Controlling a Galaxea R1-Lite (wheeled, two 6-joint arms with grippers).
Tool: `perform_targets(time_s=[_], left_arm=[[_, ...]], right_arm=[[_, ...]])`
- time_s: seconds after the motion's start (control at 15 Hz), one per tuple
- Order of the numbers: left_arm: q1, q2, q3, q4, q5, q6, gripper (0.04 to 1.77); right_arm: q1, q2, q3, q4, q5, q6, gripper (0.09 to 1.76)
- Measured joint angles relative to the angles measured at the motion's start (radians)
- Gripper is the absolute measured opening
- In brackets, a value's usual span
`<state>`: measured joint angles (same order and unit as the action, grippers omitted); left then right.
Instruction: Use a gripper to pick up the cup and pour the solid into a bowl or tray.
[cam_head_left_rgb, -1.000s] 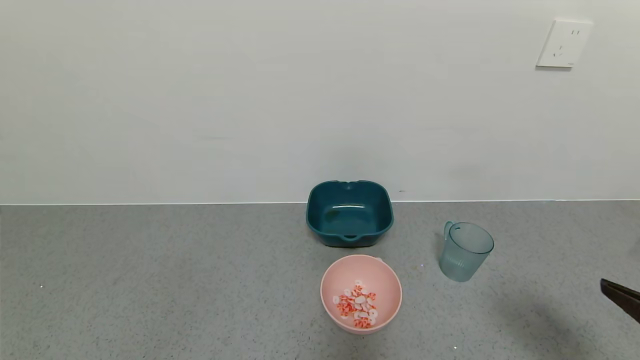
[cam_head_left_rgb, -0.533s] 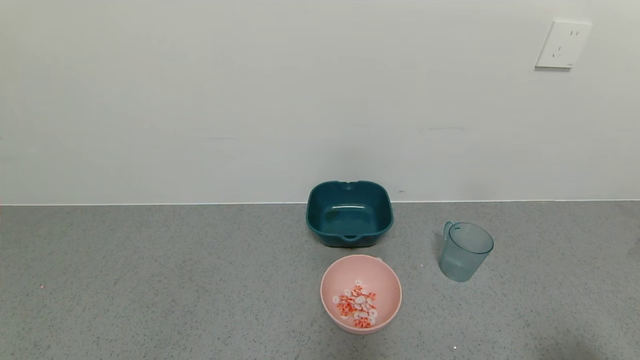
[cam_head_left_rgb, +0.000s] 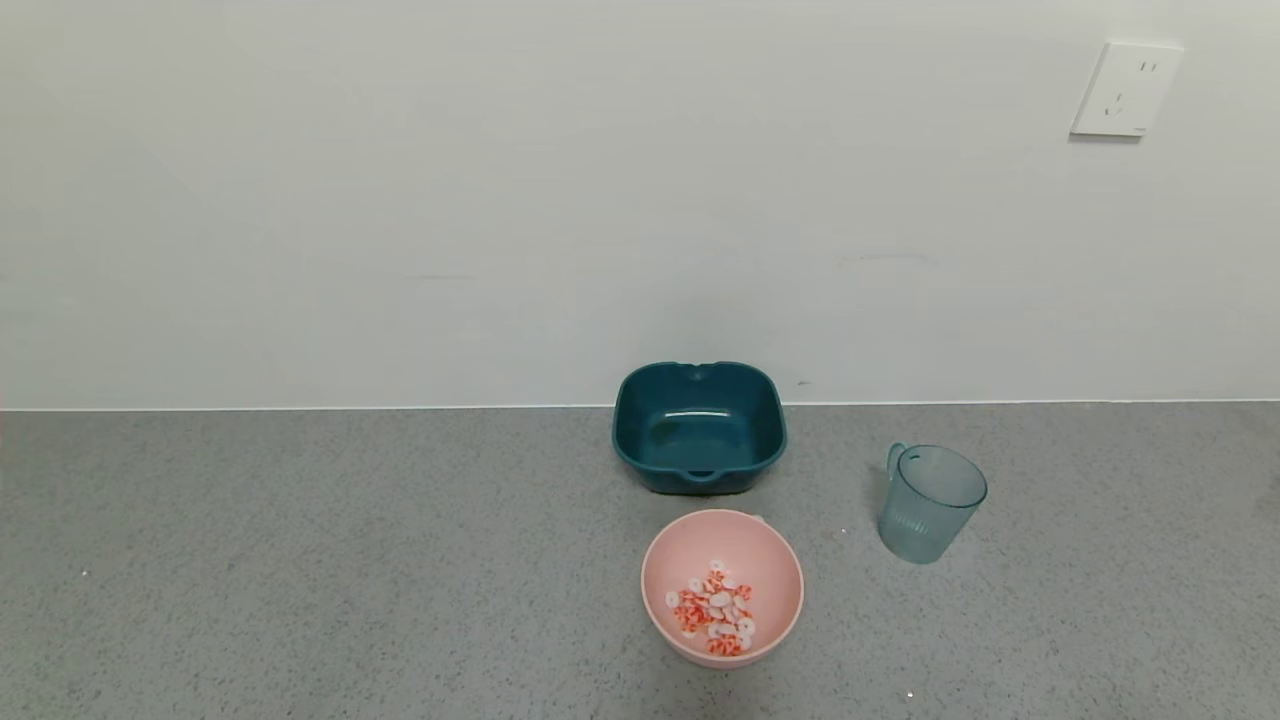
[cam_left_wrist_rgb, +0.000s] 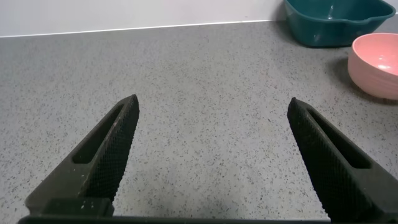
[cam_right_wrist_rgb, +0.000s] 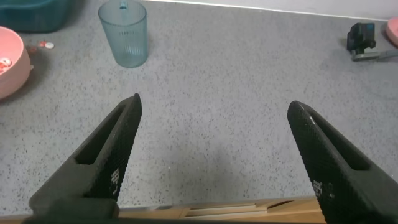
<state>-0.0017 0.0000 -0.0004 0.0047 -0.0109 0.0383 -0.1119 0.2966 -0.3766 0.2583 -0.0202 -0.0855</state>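
Note:
The blue-green ribbed cup (cam_head_left_rgb: 930, 503) stands upright and looks empty on the grey counter, right of the pink bowl (cam_head_left_rgb: 668, 560); it also shows in the right wrist view (cam_right_wrist_rgb: 124, 33). The orange-red and white ring pieces (cam_head_left_rgb: 714, 609) lie inside the bowl. Neither gripper shows in the head view. My right gripper (cam_right_wrist_rgb: 212, 106) is open and empty, high over the counter's front edge, well short of the cup. My left gripper (cam_left_wrist_rgb: 212, 106) is open and empty over bare counter, with the bowl (cam_left_wrist_rgb: 377, 57) off to one side.
A dark teal squarish tray (cam_head_left_rgb: 699, 425) sits behind the bowl against the wall. A small black device (cam_right_wrist_rgb: 362, 38) lies on the counter far right. A couple of loose pieces (cam_right_wrist_rgb: 43, 45) lie beside the bowl. A wall socket (cam_head_left_rgb: 1125, 88) is upper right.
The right gripper's tip, seen at the head view's right edge one second ago, has withdrawn out of that view. Cup, bowl and pieces have not moved.

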Motion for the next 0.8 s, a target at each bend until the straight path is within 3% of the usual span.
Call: perform_targets(time_s=[0.4,0.8], left_arm=[[0.000,0.000,0.000,0.000,0.000,0.000,1.72],[0.000,0.000,0.000,0.000,0.000,0.000,1.72]], right_arm=[[0.071,-0.042,0.089,-0.048,-0.008,-0.002,1.70],[0.108,-0.234,0.211,-0.094,-0.014,0.005,1.70]])
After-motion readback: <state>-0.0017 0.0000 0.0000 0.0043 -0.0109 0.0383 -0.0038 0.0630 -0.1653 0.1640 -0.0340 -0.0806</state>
